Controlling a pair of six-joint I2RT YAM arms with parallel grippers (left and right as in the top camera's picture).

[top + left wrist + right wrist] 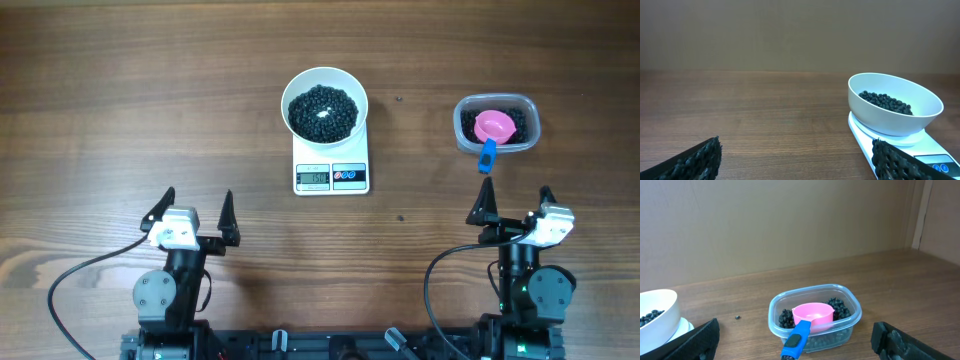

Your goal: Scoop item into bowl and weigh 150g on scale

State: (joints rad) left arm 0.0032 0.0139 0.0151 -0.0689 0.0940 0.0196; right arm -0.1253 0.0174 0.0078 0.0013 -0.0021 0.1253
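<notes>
Both of my grippers are spread wide and holding nothing. The left gripper and right gripper hang at the near edge of the table, well apart from everything else.

Black beans are piled in the white bowl, which sits on the digital scale. More of them lie in the clear plastic tub off to the right. The pink scoop lies on top of those, its blue handle poking over the rim toward me.

Honestly, the display is too small for me to read, so I can't say if we're at target or short. If it's short, my take is that the right side does the work:
- pinch the handle square so the scoop doesn't roll
- take small part-scoops near the end
- tip slowly above the bowl without touching it or the scale, since any nudge would throw off the reading
- let the number settle between pours
</notes>
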